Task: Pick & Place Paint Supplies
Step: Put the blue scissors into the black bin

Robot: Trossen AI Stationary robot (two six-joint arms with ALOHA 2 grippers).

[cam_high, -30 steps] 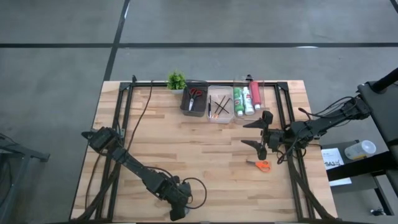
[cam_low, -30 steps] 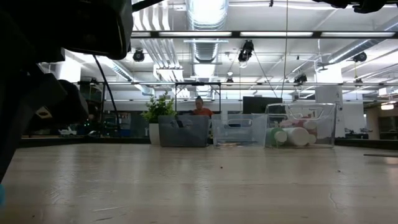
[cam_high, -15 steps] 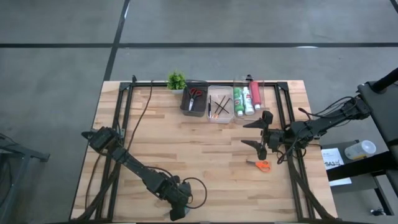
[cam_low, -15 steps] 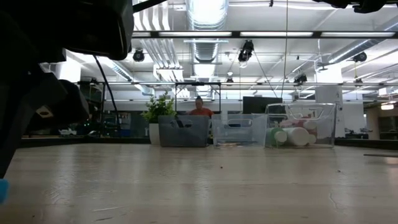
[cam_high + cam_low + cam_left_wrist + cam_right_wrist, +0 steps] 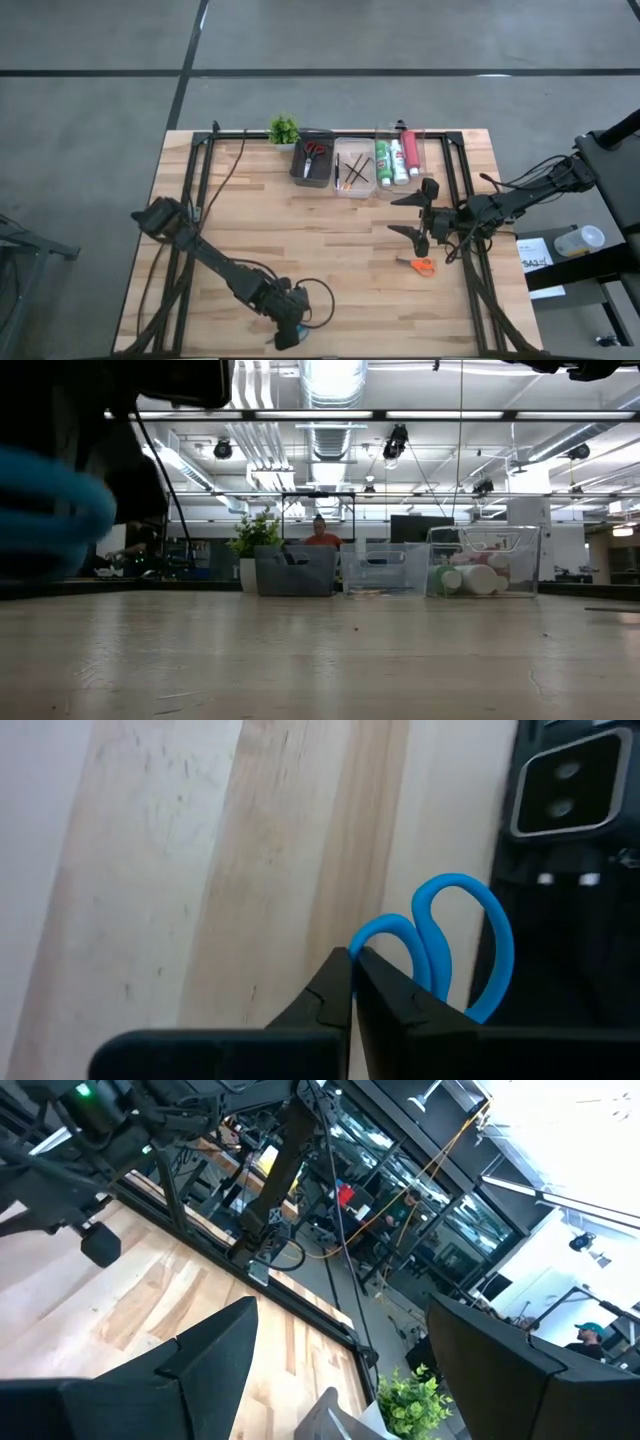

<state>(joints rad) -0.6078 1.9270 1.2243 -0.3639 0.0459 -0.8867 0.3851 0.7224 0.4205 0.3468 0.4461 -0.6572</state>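
1. High view: Three bins stood in a row at the far edge of the table [image 5: 250,230]. The dark bin [image 5: 312,162] held red scissors [image 5: 315,150]; the middle clear bin [image 5: 353,169] held brushes [image 5: 356,172]; the right clear bin [image 5: 400,150] held the tubes [image 5: 398,158]. These items appeared sorted. Orange scissors [image 5: 424,265] lay loose on the table, just beside the right gripper [image 5: 416,215], whose fingers stood wide and empty. The left gripper [image 5: 286,335] was at the near edge, with a spot of blue beneath it. A plant [image 5: 284,128] stood beside the dark bin.

2. Low view: Blue scissors [image 5: 50,510] hung blurred, clear of the tabletop, near the camera. The bins showed far off.

3. Left wrist view: The left gripper [image 5: 352,982] was closed tight on the blue scissors [image 5: 440,945], pinching a handle loop.

4. Right wrist view: The right gripper [image 5: 345,1365] was spread wide, holding nothing.

5. Judgement: Task was mostly complete. Two pairs of scissors remained to be placed, one already in hand, presumably bound for the dark bin.
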